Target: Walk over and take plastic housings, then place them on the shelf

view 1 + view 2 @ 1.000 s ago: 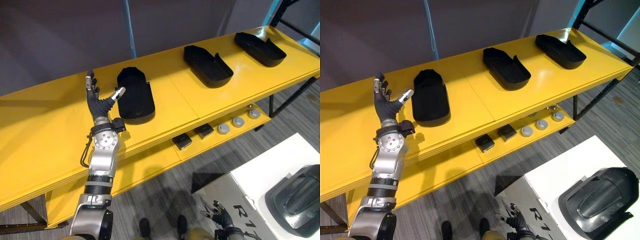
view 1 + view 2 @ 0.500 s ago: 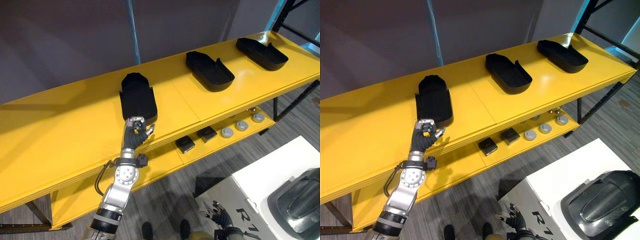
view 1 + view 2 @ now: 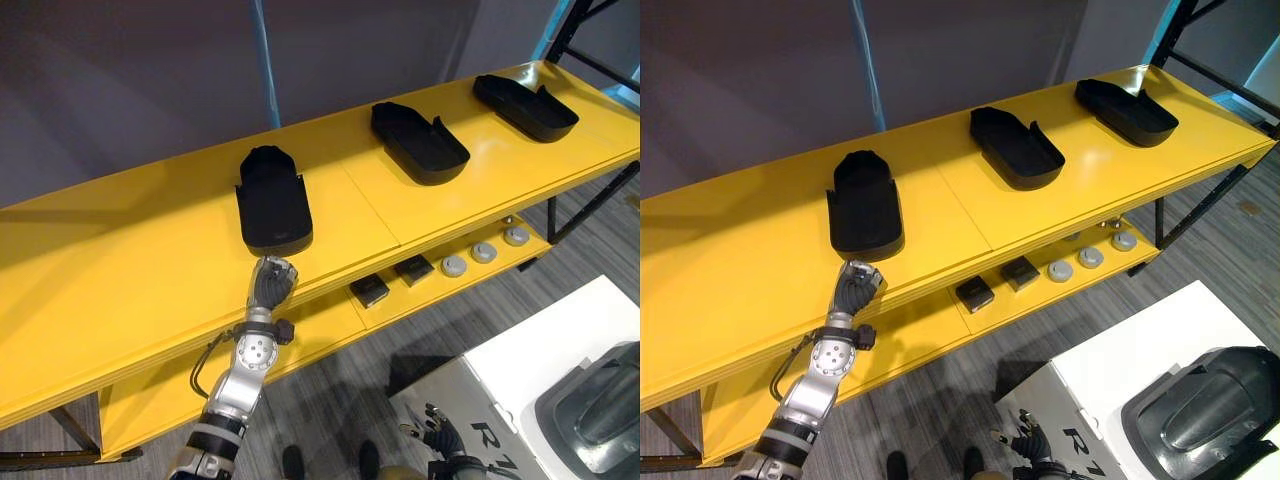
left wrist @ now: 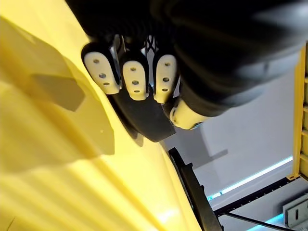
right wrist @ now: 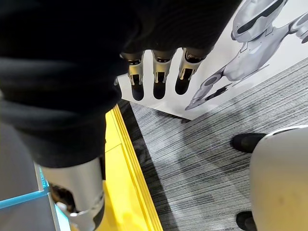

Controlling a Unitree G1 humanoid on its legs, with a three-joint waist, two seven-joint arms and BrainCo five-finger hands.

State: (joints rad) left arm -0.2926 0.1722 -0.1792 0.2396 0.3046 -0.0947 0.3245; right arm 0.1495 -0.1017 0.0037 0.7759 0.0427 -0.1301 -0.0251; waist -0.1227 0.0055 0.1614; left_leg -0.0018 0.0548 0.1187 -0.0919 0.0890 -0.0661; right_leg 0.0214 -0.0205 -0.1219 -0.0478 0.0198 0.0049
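- Since a second ago, the left hand [image 3: 272, 280] is being seen lower and nearer. Then it was raised with spread fingers beside the nearest housing's left flank. Now it is being held at the front edge of the yellow shelf [image 3: 130, 290], off that housing's near end.
- Its fingers [image 4: 134, 79] are being kept curled into the palm, with the thumb tucked in beside them, and nothing is being gripped.
- The right hand [image 5: 159, 72] is being held low over the grey carpet, well behind the left hand. Its fingers are being kept straight and relaxed, with nothing in them.
- Beside the right hand, a white box [image 3: 540, 350] is being shown, and a grey housing [image 3: 1200, 410] is being carried on its top.
- Just beyond the left hand's curled fingers, the nearest housing [image 3: 272, 205] is being left flat on the shelf top. It is a black plastic shell, and its rounded end is being pointed toward the hand. Whether the fingers are touching it cannot be told.
- Below the left hand and to its right, two black blocks [image 3: 368, 290] and a row of grey discs [image 3: 484, 252] are being kept on the lower level.
- Further to the hand's right along the shelf top, a middle housing [image 3: 420, 140] is being left lying open side up.
- Past it, well apart and furthest from the hand, a far housing [image 3: 525, 105] is being left lying the same way.
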